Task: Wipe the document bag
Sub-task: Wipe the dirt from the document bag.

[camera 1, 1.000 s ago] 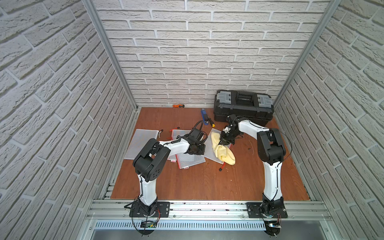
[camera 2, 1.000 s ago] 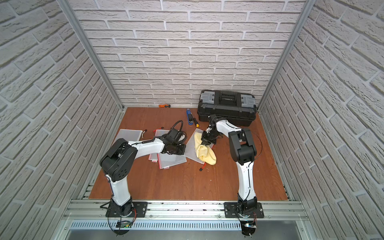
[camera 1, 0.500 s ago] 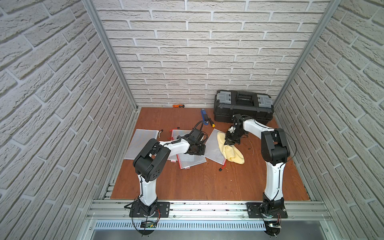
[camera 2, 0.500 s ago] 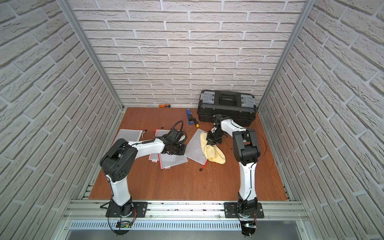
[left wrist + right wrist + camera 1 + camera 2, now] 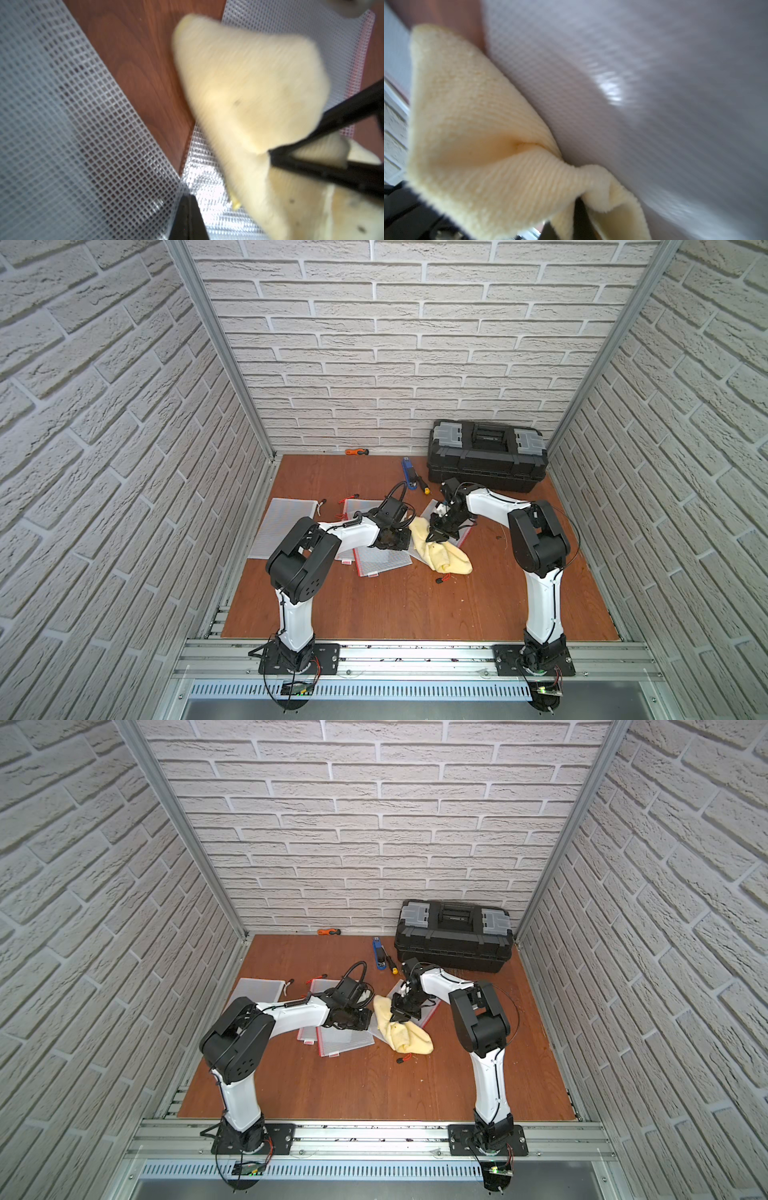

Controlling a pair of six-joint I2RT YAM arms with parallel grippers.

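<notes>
In both top views the bag (image 5: 464,534) lay flat near the middle of the surface (image 5: 374,605), in front of the toolbox (image 5: 486,456). The cloth (image 5: 446,558) was sprawled over most of it. The right hand (image 5: 440,536) was down on the cloth's far part, pinching a fold of it. The left hand (image 5: 395,541) sat just beside the cloth's edge, pressed together, low over a second bag (image 5: 382,562).

In the left wrist view we got the left hand (image 5: 188,209) as one closed black tip. It sat right where the second bag (image 5: 62,104) met the bag (image 5: 207,187), and we honestly couldn't tell if it pushed on either one. The cloth (image 5: 249,83) was pretty blurry, lying on the bag, with the right hand (image 5: 272,155) clamped onto it.

In the right wrist view the cloth (image 5: 477,135) was bunched into a tight pleat that ran into the right hand (image 5: 579,212). The bag (image 5: 654,83) filled the rest, just a smeared grey mesh with a glare spot, right under the cloth.
</notes>
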